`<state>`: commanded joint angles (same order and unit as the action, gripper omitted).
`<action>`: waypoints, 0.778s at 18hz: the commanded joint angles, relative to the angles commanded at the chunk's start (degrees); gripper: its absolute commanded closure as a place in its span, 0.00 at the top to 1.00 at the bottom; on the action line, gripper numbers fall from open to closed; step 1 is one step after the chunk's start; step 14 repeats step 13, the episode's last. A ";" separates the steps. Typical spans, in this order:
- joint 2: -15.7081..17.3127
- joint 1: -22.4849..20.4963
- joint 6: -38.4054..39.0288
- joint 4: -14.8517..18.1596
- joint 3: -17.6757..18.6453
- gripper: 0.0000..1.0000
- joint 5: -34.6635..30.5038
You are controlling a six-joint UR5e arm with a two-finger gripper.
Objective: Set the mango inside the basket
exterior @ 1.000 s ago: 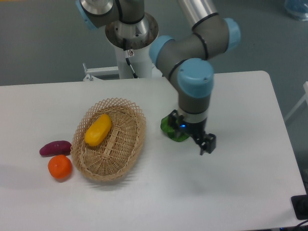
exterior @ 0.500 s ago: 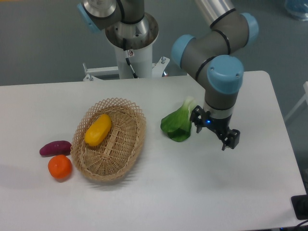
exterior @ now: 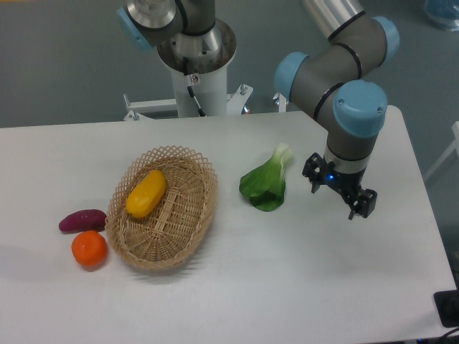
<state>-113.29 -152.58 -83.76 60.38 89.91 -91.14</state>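
Observation:
The yellow-orange mango [exterior: 146, 193] lies inside the oval wicker basket [exterior: 188, 231], in its upper left part. The basket sits on the left half of the white table. My gripper [exterior: 339, 194] hangs over the right side of the table, far to the right of the basket. It holds nothing. Its fingers [exterior: 362, 203] point down toward the table, and they are open.
A purple sweet potato [exterior: 82, 219] and a round orange [exterior: 89, 248] lie just left of the basket. A green leafy vegetable [exterior: 266, 183] lies between the basket and my gripper. The robot's base column [exterior: 195, 64] stands behind the table.
My gripper has moved to the right, away from the basket and off the leafy vegetable, which now shows in full. The mango and basket have not moved.

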 joint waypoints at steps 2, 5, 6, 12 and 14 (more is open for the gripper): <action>-0.18 -0.17 0.09 -0.18 0.17 1.00 0.00; -0.27 -0.44 0.09 -0.44 0.61 1.00 0.00; -0.27 -0.44 0.09 -0.44 0.70 1.00 0.00; -0.53 -0.44 0.00 -0.44 0.62 1.00 0.00; -0.53 -0.44 0.00 -0.35 0.53 1.00 0.00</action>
